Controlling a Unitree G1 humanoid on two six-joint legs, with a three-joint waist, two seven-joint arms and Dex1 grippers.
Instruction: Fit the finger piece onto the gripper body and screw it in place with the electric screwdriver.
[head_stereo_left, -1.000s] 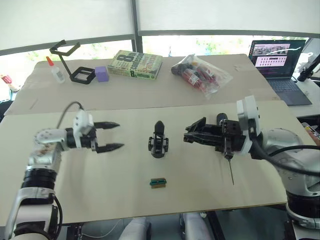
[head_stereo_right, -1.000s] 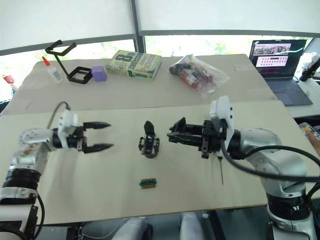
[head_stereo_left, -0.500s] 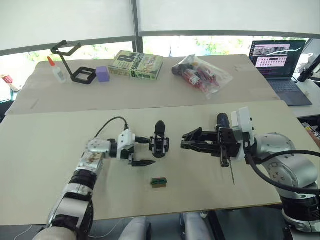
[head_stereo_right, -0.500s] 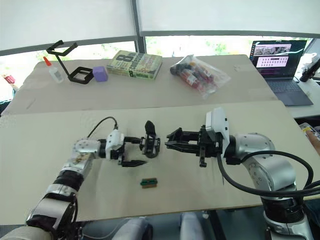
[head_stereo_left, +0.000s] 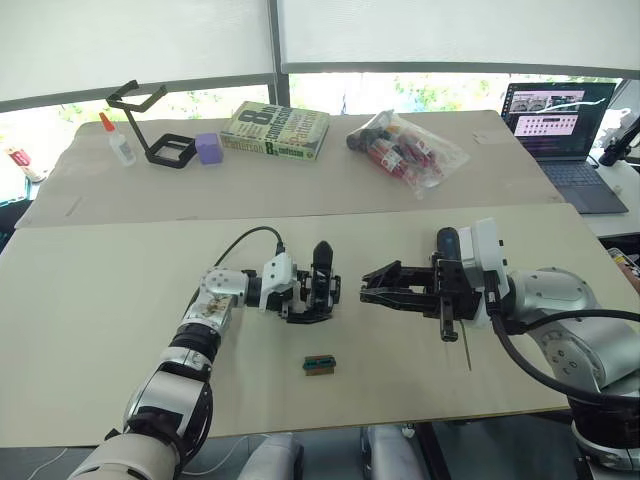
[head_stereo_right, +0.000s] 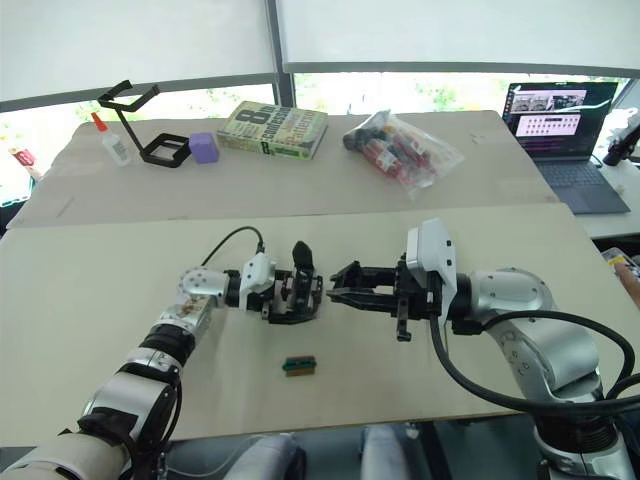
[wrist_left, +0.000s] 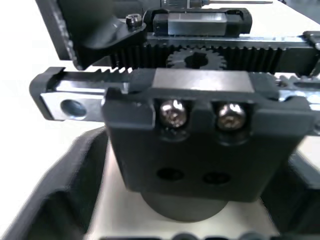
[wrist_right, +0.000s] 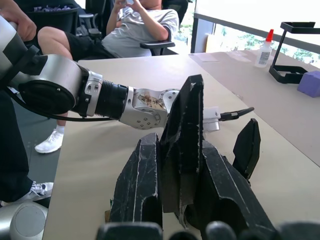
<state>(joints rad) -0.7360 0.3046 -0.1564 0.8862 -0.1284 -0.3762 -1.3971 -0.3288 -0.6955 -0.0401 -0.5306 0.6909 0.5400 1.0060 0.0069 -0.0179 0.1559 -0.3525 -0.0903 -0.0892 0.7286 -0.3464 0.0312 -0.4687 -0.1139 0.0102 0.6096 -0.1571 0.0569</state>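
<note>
Advanced over the last second to the gripper body at mid-table: left gripper, formerly well off to the body's left, now bracketing its base with jaws apart; firm contact not confirmed. Drawn in slightly from the body's right: right gripper, jaws clamped on the finger piece, stopped short of the body with a gap left. Lying further right of the body, beneath the right arm: electric screwdriver, thin bit pointing toward the near edge. Resting in front of the body, apart: small green-and-red block.

Risks, as judged:
- Tipping or sliding the body if pressed by the finger piece before being gripped.
- Missing the mount through a tilted finger piece, since held by the tips alone.
- Knocking the screwdriver with the right forearm, rolling it out of reach.
</note>
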